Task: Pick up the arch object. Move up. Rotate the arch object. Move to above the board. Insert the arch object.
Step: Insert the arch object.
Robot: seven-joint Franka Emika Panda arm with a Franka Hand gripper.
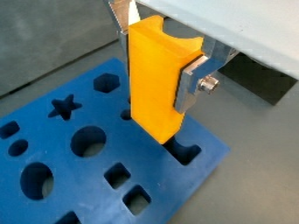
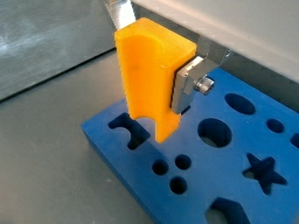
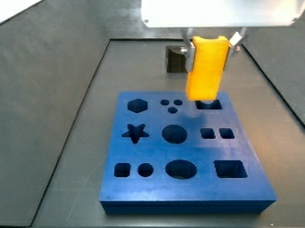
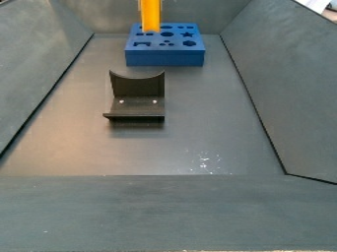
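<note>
The arch object (image 1: 158,83) is gripped by the end effector (image 1: 158,52), whose flat silver fingers (image 1: 191,83) are pressed against its sides in both wrist views; the grip is firm and closed on the piece. The bright yellow-orange block is held upright, long axis vertical, with its curved notch seen at the upper end in a wrist view (image 1: 176,39).

The piece is positioned over the board (image 1: 70,188), a thick blue slab with dark cut-outs. In a wrist view the lower end of the arch object (image 2: 149,83) is seen at an arch-shaped notch near one edge of the board (image 2: 233,175); whether the tip has entered the notch or is only just above it cannot be told. In a side view the arch object (image 3: 206,67) hangs over the far right part of the board (image 3: 179,191), beside the three small round holes and just beyond the two small square holes.

A star cut-out (image 3: 136,134), a hexagon cut-out (image 3: 137,105) and larger round holes are visible elsewhere on the slab.

In a side view, the fixture (image 4: 134,95), a dark L-shaped bracket on its base plate, stands on the grey floor (image 4: 171,157), well apart from the board (image 4: 178,54), with the arch object (image 4: 152,15) seen above the slab at the far end of the enclosure.
</note>
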